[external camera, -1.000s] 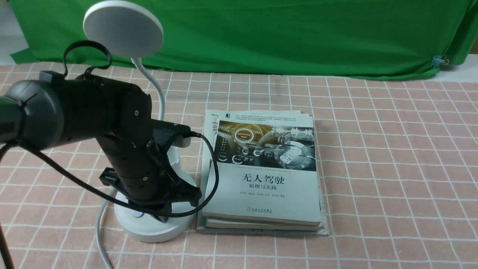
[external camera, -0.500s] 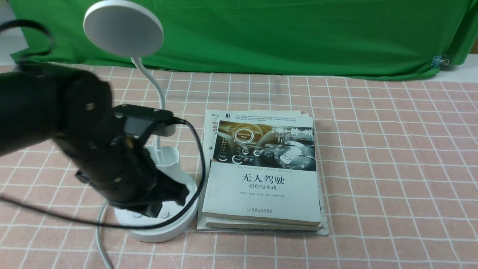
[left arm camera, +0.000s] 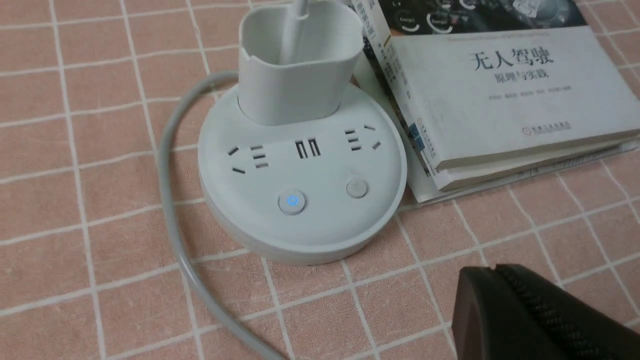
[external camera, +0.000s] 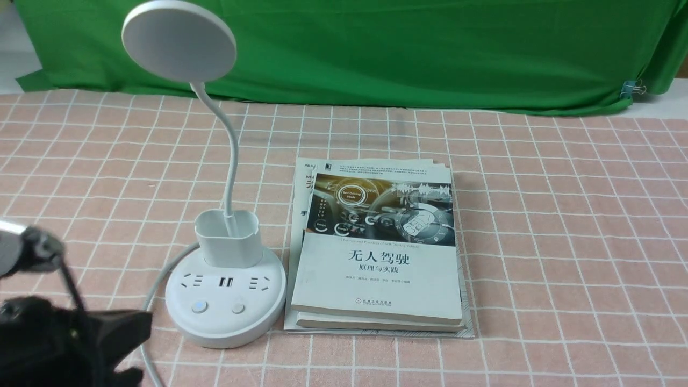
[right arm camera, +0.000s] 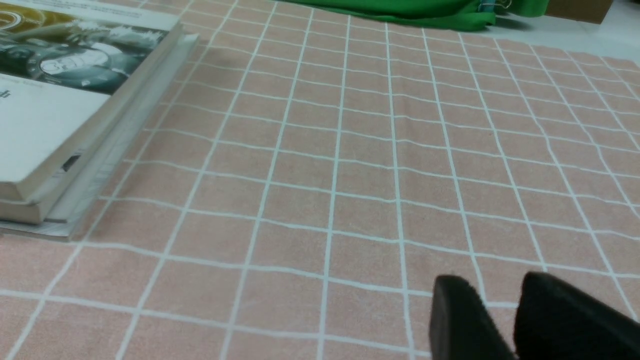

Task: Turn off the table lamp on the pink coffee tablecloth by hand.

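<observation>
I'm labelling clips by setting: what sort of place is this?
Probably a staged robot test table: a green backdrop, a gridded cloth, and a robot arm near a lamp.

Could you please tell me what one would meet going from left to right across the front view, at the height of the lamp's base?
Left end effector, grey power cable, round white lamp base with two buttons, stack of books, bare stretch of pink gridded tablecloth.
</observation>
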Robot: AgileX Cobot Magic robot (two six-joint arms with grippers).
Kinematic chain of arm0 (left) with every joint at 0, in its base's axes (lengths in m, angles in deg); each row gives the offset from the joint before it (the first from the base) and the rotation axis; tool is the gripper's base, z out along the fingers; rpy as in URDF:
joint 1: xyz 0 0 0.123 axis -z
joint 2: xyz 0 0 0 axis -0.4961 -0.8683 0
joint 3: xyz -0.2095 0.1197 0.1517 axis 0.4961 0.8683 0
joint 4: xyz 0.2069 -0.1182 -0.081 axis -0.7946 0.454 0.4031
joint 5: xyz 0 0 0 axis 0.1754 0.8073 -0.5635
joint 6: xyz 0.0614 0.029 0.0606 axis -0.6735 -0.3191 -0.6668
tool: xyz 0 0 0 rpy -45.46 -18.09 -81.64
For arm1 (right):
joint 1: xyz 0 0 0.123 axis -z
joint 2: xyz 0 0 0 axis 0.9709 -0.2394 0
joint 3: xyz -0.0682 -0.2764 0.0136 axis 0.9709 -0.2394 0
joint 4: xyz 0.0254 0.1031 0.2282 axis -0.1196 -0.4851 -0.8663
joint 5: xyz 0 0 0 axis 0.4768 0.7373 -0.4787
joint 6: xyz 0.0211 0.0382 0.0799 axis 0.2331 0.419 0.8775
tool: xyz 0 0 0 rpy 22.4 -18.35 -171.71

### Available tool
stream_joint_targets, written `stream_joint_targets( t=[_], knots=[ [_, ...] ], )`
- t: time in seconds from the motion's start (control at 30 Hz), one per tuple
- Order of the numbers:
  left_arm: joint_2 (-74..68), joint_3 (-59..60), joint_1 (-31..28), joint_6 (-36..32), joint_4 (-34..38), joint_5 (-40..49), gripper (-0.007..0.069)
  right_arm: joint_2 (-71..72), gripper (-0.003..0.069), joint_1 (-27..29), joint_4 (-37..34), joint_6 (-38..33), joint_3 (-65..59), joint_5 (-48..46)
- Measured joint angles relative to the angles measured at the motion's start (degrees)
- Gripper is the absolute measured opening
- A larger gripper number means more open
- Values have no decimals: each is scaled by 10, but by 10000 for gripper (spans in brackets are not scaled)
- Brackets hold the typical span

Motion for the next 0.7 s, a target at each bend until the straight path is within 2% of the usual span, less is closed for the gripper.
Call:
stream_joint_targets(
  t=[0.13, 0.57, 0.7],
  knots=[
    [61, 40, 0, 0, -2, -1, -4, 0, 240, 0, 0, 0, 0, 0],
    [85, 62, -3, -4, -26, -23, -3, 0, 240, 0, 0, 0, 0, 0],
    [151, 107, -54, -37, -12, -81, -3, 0, 240, 0, 0, 0, 0, 0]
  ],
)
